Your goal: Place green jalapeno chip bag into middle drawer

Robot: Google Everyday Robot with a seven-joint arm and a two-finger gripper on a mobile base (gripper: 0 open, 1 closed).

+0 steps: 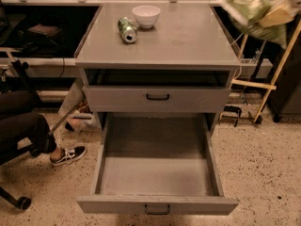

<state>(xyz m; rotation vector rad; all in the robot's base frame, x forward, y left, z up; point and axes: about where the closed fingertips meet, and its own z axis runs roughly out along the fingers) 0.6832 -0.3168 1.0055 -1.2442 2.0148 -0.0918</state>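
Note:
The green jalapeno chip bag [248,12] hangs in the air at the top right, beyond the right edge of the cabinet top [188,39]. My gripper [276,14] is at the top right corner, shut on the bag's right side; most of the arm is out of view. The middle drawer [99,160] is pulled wide open, with tall grey side walls, a bare grey floor and a small dark handle [157,210] on its front. The bag is well above and to the right of the drawer.
A white bowl [146,15] and a crushed green can [127,29] sit at the back of the cabinet top. A shallower closed drawer front with a black handle [157,97] is above the open drawer. A seated person's leg and shoe [68,155] are at left. A wooden frame [270,76] stands at right.

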